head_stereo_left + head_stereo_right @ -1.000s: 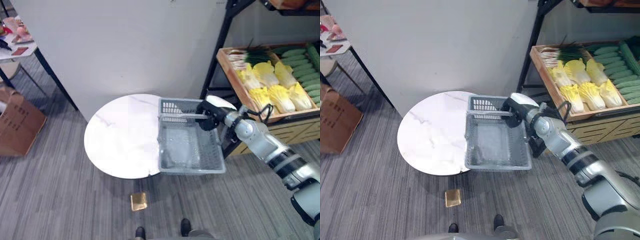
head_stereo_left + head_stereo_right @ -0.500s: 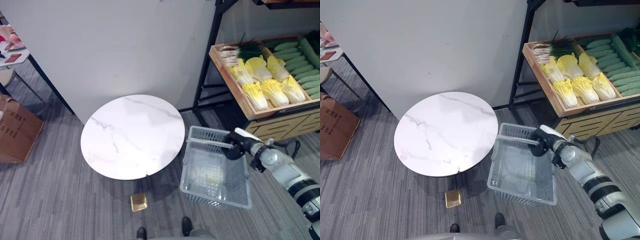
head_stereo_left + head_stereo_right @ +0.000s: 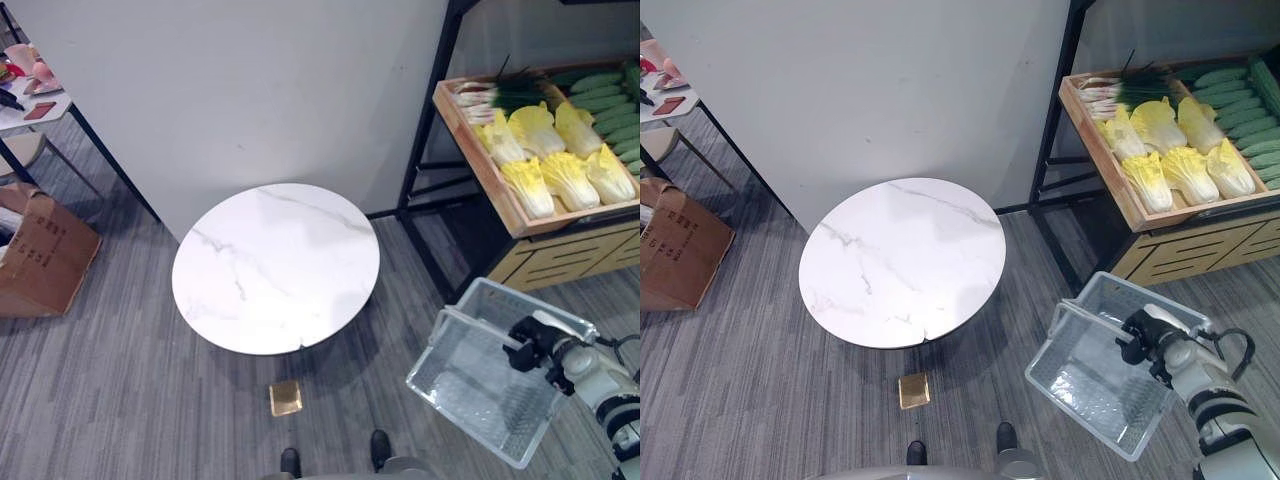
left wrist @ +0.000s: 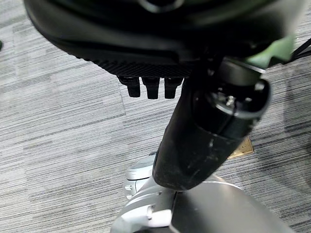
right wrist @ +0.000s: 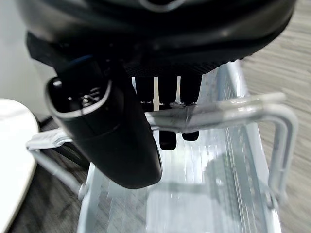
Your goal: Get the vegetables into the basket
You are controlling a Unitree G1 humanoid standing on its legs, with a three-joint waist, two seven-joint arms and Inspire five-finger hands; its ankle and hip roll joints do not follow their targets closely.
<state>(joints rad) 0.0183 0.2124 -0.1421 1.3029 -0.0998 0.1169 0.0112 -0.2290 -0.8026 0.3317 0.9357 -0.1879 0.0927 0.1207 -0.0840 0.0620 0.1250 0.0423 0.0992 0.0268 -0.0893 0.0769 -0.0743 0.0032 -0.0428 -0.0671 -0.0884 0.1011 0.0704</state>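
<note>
A clear grey plastic basket (image 3: pixel 480 390) hangs tilted over the carpet at the lower right, with nothing in it. My right hand (image 3: pixel 530 350) is shut on its wire handle (image 5: pixel 214 114), fingers (image 5: pixel 165 92) curled over the bar. The vegetables lie in a wooden crate (image 3: pixel 480 150) on the shelf at the upper right: yellow napa cabbages (image 3: pixel 560 165), green cucumbers (image 3: pixel 600 95) and green onions (image 3: pixel 495 95). The basket is below and in front of that crate. My left hand (image 4: pixel 204 141) hangs idle over the floor, relaxed and holding nothing.
A round white marble table (image 3: pixel 275 265) stands in the middle, left of the basket. The shelf's black frame (image 3: pixel 425 130) rises between table and crate. A small golden plate (image 3: pixel 286 398) lies on the floor. A cardboard box (image 3: pixel 45 250) sits at the left.
The basket has left the table's right side and swung right and down to the lower right, over the floor, carried by my right hand. The view has shifted a little too.
</note>
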